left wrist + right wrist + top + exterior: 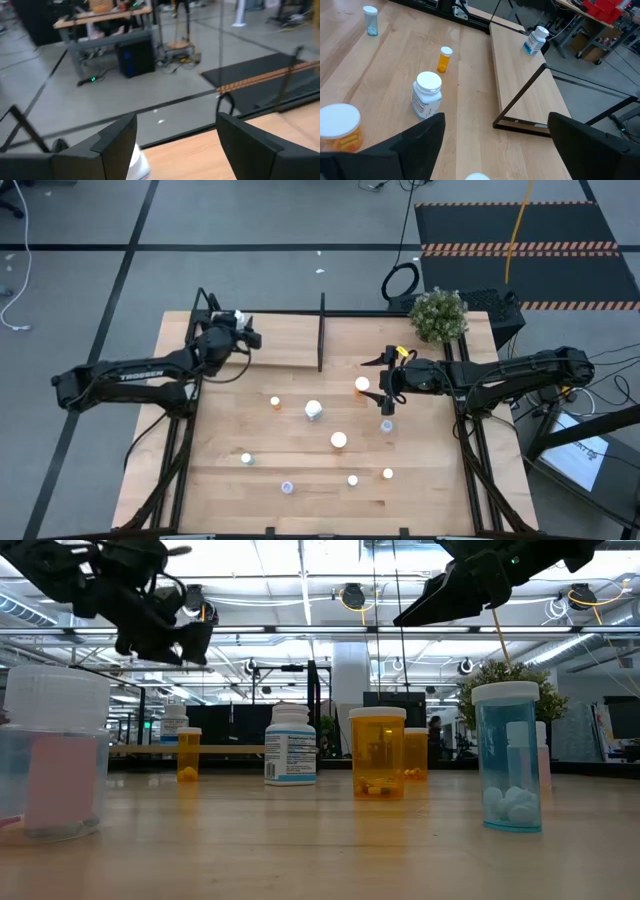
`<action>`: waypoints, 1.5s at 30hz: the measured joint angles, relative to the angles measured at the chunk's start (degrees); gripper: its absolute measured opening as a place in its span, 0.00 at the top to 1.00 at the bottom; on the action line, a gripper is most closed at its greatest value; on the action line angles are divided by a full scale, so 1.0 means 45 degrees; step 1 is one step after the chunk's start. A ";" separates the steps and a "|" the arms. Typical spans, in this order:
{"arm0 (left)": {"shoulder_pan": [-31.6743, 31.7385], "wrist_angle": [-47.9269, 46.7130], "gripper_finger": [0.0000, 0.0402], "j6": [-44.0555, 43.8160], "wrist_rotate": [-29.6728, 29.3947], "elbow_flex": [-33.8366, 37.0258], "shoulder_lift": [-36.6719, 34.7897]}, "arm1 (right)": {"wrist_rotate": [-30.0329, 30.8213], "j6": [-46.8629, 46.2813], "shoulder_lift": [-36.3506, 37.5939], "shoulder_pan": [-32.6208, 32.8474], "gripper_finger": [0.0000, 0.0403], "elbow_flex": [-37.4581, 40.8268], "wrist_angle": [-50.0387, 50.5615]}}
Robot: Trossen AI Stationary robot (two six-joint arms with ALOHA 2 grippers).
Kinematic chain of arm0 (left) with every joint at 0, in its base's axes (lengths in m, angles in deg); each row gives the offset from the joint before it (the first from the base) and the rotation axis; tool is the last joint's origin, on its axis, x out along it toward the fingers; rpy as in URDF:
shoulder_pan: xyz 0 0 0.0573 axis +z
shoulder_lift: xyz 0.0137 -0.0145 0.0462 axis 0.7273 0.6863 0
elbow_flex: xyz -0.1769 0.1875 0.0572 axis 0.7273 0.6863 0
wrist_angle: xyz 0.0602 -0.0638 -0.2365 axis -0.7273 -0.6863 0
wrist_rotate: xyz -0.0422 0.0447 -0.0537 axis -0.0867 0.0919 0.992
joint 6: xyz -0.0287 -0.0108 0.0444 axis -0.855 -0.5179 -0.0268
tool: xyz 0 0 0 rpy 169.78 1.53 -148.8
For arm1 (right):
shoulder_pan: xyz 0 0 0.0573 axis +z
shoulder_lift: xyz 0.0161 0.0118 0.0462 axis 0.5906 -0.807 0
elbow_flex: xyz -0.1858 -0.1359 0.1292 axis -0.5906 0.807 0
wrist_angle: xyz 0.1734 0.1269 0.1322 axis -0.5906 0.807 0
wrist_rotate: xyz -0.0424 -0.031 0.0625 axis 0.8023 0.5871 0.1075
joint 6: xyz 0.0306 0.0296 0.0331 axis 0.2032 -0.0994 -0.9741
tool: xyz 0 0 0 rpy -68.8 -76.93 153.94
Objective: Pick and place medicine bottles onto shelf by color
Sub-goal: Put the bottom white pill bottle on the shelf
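One white bottle (535, 40) stands on the shelf (520, 95) beside the open, empty left gripper (243, 330); the open, empty right gripper (387, 392) hovers above the unsorted bottles (339, 440).

It was a robotics lab or industrial workshop. The worktop (340, 470) stood on a grey concrete floor (80, 270) marked with dark tape lines, beside a black mat (520, 225) edged in hazard stripes. Cables (15, 290) trailed across the floor. Behind ran ceiling strip lights (300, 600), pipes and workbenches (100, 20) with equipment.
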 joint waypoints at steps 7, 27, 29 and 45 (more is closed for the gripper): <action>-0.1337 -0.0008 0.33 0.0028 0.0005 0.0000 -0.0868 | 0.0000 -0.0138 0.0000 -0.0001 0.13 0.0000 -0.0005; -0.0146 -0.3336 0.73 -0.5557 0.0025 0.0000 0.2464 | 0.0010 -0.0289 0.0000 -0.0001 0.13 0.0000 -0.0291; 0.0234 -0.3491 0.76 -0.5687 0.0297 0.0000 0.2775 | 0.0010 -0.0287 0.0000 -0.0003 0.13 0.0000 -0.0291; 0.1774 -0.3702 0.84 -0.5306 0.0691 0.0233 0.3088 | 0.0015 -0.0141 0.0000 0.0020 0.13 0.0000 -0.0291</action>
